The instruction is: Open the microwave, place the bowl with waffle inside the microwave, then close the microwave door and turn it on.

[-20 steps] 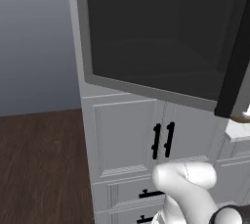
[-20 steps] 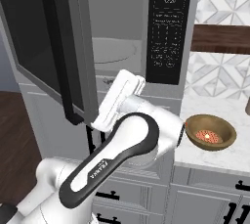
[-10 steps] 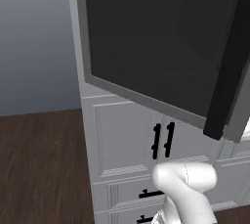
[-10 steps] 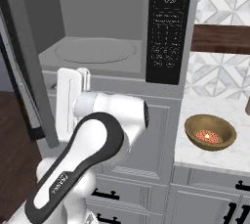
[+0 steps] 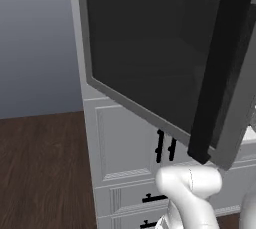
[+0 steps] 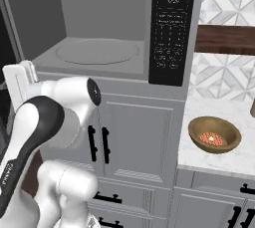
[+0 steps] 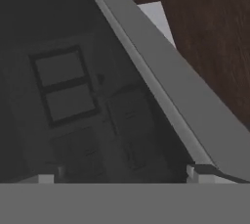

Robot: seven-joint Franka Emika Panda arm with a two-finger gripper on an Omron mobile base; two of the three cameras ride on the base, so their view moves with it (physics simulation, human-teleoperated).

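The microwave (image 6: pixel 107 33) stands open, its matte grey cavity boxy and bare, with a flat round turntable disc (image 6: pixel 97 51) lying on the floor of it. Down its right edge runs a glossy black control strip (image 6: pixel 172 28) speckled with small pale markings. The microwave door (image 5: pixel 150 58) is swung wide out to the left, a broad slab of smooth dark glass in a grey frame, with a thick, tall black bar handle (image 5: pixel 222 73) standing proud of its free edge. In the hand view, that dark pane and its flat grey frame edge (image 7: pixel 166 86) cross the picture on a slant, and the gripper (image 7: pixel 122 175) has its two pale fingertips (image 7: pixel 46 178) spread wide apart, holding nothing. The bowl (image 6: pixel 214 134) is a round, shallow, brown one with a reddish centre; it sits on the white marbled counter (image 6: pixel 219 157) to the right of the microwave, well apart from the cavity. Below are grey panelled cabinets (image 6: pixel 139 142) with short black handles.
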